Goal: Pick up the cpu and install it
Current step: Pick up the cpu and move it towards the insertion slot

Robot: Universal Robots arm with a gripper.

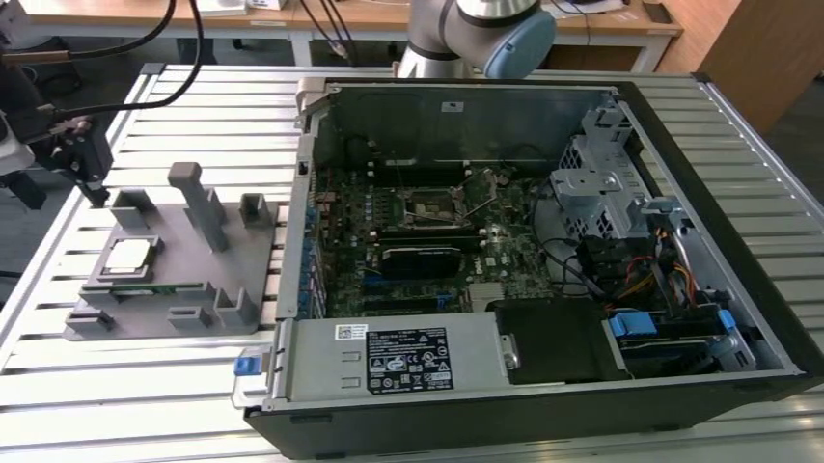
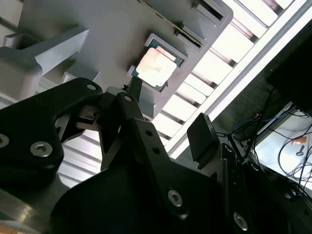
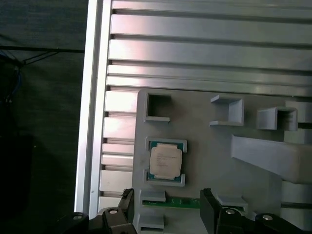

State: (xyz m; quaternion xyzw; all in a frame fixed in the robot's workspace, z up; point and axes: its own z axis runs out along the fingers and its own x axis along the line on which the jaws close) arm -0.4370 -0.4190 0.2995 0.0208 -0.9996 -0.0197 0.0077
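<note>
Silver-topped cpu [image 3: 165,162] is sitting in its grey holder [image 3: 209,156] while my claw [image 3: 167,201] is hovering nearby, fingers wide apart.

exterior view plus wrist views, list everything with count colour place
cpu: 1, silver, in holder block recess
holder block: 1, grey, table, exterior view's left
memory stick: 1, green, in holder block beside cpu
computer case: 1, black, open, exterior view's right
motherboard: 1, dark green, inside computer case
table: 1, silver slats, under everything
arm: 1, grey, blue cap, behind computer case
hand: 1, black, open, over holder block near cpu
</note>
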